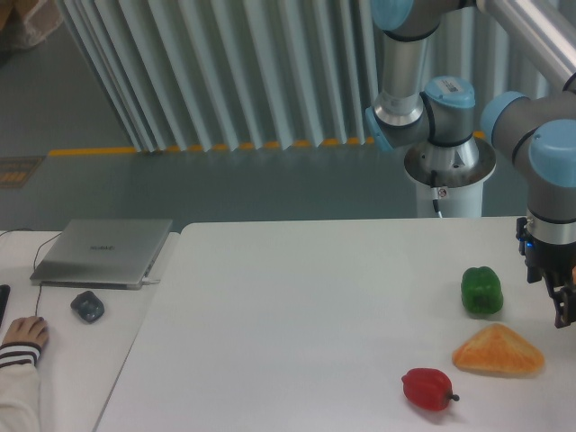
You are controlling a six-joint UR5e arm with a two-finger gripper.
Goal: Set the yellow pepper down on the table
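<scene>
The gripper (565, 301) hangs at the picture's three o'clock edge, cut off by the frame, so I cannot tell whether its jaws are open, closed or holding anything. The yellow pepper shows only as a sliver at the picture's right edge, beside the gripper fingers. On the table (288, 315) lie a green pepper (481, 290) at about nine o'clock from the gripper, an orange-tan wedge (499, 351) at six o'clock from that pepper, and a red pepper (427, 388) at eight o'clock from the wedge. The step in hand cannot be fixed; placing would call for lowering onto bare tabletop, away from these three. A silver laptop (101, 251) sits on the neighbouring desk; the mark on its lid is too small to read.
</scene>
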